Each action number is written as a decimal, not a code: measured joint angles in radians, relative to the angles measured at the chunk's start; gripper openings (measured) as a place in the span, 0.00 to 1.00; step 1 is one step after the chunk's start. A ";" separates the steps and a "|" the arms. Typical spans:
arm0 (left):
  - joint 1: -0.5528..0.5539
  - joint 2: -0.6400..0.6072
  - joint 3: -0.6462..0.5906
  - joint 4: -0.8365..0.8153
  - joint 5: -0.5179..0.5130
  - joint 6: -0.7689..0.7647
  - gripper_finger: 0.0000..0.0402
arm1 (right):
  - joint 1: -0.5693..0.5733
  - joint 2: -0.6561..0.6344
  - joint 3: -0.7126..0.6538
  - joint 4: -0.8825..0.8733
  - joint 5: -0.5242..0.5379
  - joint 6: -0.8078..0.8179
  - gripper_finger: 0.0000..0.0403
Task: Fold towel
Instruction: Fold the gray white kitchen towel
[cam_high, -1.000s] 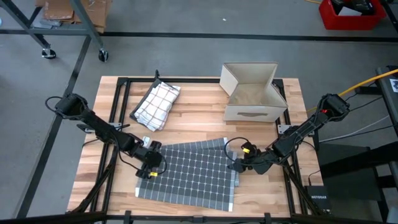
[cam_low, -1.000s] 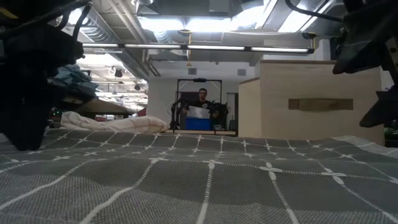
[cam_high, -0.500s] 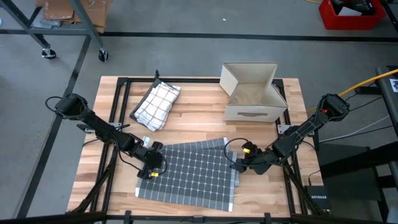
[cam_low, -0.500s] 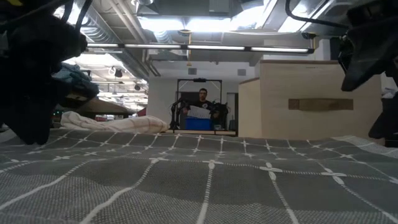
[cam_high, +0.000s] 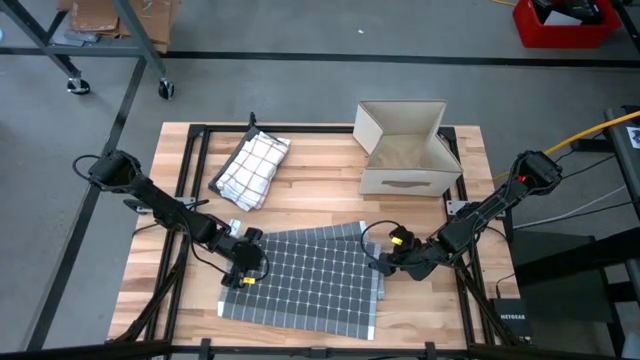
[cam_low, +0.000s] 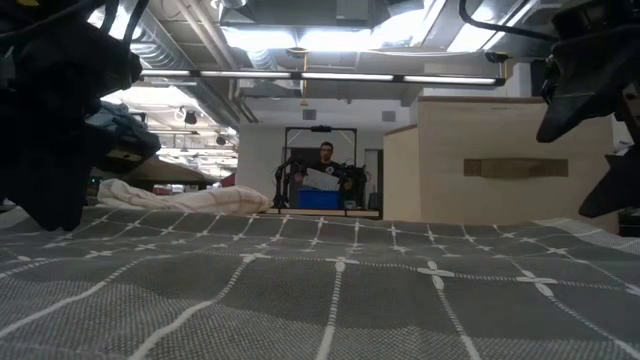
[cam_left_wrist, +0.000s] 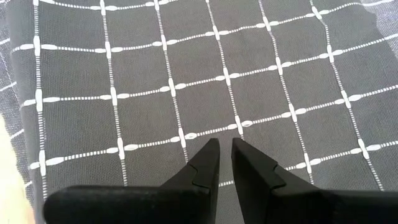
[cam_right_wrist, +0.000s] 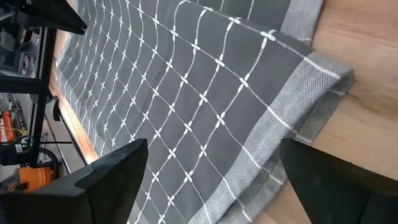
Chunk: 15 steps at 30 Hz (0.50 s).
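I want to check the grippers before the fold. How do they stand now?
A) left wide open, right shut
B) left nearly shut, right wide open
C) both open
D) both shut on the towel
B: the left gripper has its fingers almost together above the towel, and the right gripper is spread wide at the towel's edge.

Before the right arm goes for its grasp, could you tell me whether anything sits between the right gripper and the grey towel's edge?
Nothing visible does. The right gripper, open, hovers at the grey towel's right edge, with only bare table beside it. The cardboard box stands farther back.
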 joint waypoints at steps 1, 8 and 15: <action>0.000 0.000 0.000 0.000 0.000 0.000 0.09 | 0.000 0.000 0.000 0.000 0.000 0.000 0.91; -0.002 0.000 0.000 0.010 0.000 -0.057 0.09 | 0.000 0.000 0.000 0.040 -0.010 -0.001 0.91; 0.001 0.000 0.000 0.164 -0.004 -0.224 0.09 | 0.000 0.000 0.000 0.039 0.001 -0.001 0.91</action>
